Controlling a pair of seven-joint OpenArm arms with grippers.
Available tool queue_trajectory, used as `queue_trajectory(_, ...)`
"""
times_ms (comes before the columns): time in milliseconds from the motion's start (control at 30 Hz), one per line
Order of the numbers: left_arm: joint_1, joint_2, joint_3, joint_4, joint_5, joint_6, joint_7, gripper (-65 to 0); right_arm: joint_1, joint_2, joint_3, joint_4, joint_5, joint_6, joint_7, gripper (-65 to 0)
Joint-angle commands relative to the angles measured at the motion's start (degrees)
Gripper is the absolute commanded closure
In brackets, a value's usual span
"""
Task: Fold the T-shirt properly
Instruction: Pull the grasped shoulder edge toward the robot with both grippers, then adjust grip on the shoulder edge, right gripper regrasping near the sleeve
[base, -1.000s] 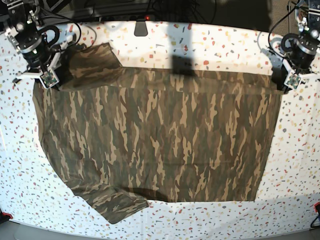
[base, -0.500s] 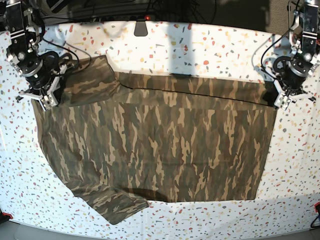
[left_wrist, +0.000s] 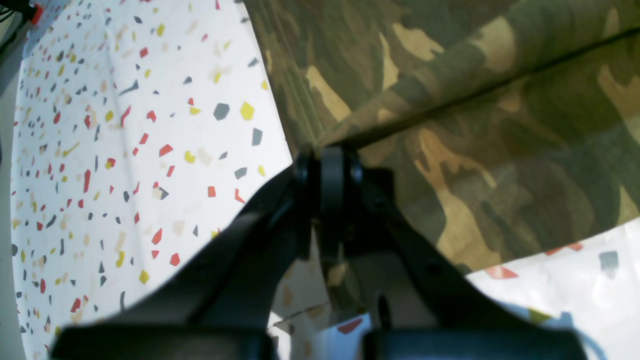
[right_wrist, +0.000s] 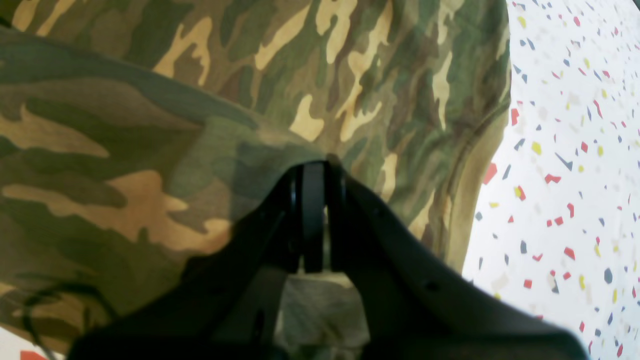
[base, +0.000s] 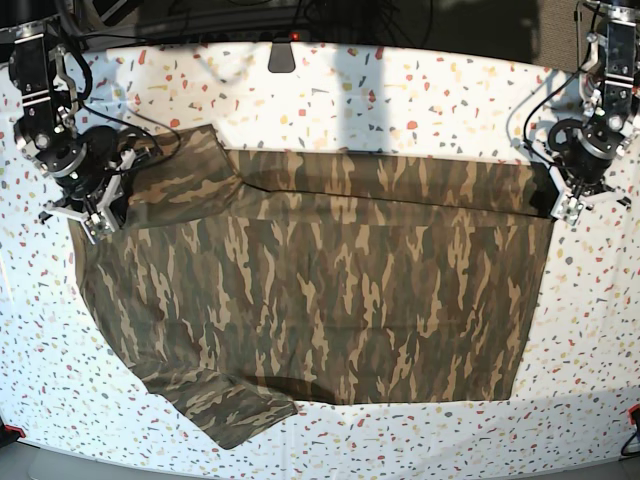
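- The shirt (base: 320, 290) lies spread flat across the middle of the speckled table (base: 420, 90), its camouflage streaks of olive, brown and tan running over the whole cloth.
- Its far edge is lifted and folded toward the near side, forming a band (base: 400, 180) with a straight crease across the width.
- One sleeve (base: 225, 405) juts out at the near edge on the base view's left; another (base: 190, 160) lies at the far corner on that same side.
- The right gripper (right_wrist: 312, 167) has its jaws pressed together on a pinch of shirt cloth at the far corner beside that sleeve.
- The left gripper (left_wrist: 327, 152) is likewise clamped on the shirt, at the end of the crease on the opposite far corner, with bare table just beside it.
- Both corners held sit slightly above the table.
- No brand, label or readable writing shows on the shirt, the grippers or the table.
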Motion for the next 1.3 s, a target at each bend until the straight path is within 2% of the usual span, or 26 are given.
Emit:
queue_trajectory(0,-0.6,-1.0,-0.5,0.7,-0.2,1.0,-1.2,0.0,0.8,1.2,0.0,0.5,-0.3,-0.4,0.8,0.0)
queue_trajectory(200,-0.6,-1.0,-0.5,0.7,-0.2,1.0,-1.0,0.0,0.8,1.1,-0.3,0.2,-1.7,-0.7,0.4,0.0)
queue_trajectory(233,-0.6,-1.0,-0.5,0.7,-0.2,1.0,-0.7,-6.1,0.8,1.1,-0.3,0.2,-1.7,-0.7,0.4,0.0)
queue_trajectory(267,-0.6,-1.0,-0.5,0.7,-0.2,1.0,-0.5,-13.7,0.8,1.1,-0.2,0.2,-1.6,-0.7,0.3,-2.7)
queue_trajectory(333,-0.6,-1.0,-0.5,0.8,-0.2,1.0,0.7,-25.1,0.8,1.1,0.0,0.2,-1.6,-0.7,0.1,-14.5)
queue_trajectory(367,-0.6,-1.0,-0.5,0.8,-0.2,1.2,1.9,-27.5,0.8,1.1,0.3,0.2,-1.3,-0.7,-0.1,-18.5)
queue_trajectory(400,-0.7,-1.0,-0.5,0.9,-0.2,1.5,3.3,-28.0,0.8,1.1,0.7,0.2,-0.9,-0.7,-0.3,-20.6)
queue_trajectory(567,-0.8,-2.3,-0.6,1.7,-0.2,2.5,7.5,-27.9,0.7,1.1,4.7,1.8,2.2,-0.6,-0.7,-21.0)
queue_trajectory(700,-0.7,-4.1,-0.6,6.1,0.3,2.4,12.2,-27.9,0.7,1.1,7.2,4.6,2.2,1.1,-5.6,-21.0)
queue_trajectory(733,-0.7,-4.2,-0.6,7.6,0.6,1.9,13.5,-27.9,0.7,1.1,7.6,5.3,2.2,2.3,-7.1,-21.0)
queue_trajectory(800,-0.4,-4.3,-0.6,10.7,2.0,-1.8,14.8,-27.9,0.7,1.1,7.8,6.5,2.2,3.6,-9.3,-21.0)
queue_trajectory(900,1.9,-4.4,-0.6,14.2,3.0,-7.9,14.1,-27.9,-0.2,1.1,7.8,7.8,2.2,3.6,-10.5,-21.0)
queue_trajectory(1000,5.2,-4.3,-0.4,14.6,4.4,-9.7,11.5,-27.7,-1.0,1.1,7.8,8.3,2.2,3.6,-10.5,-21.0)
queue_trajectory(1167,10.5,-5.2,1.8,14.6,18.6,-9.1,3.0,-27.5,-1.1,1.0,7.8,9.0,2.3,3.6,-10.5,-21.0)
queue_trajectory(1267,10.5,-5.3,3.4,14.4,21.3,-8.8,2.0,-26.4,-1.1,1.1,7.8,10.6,2.3,3.6,-11.0,-21.0)
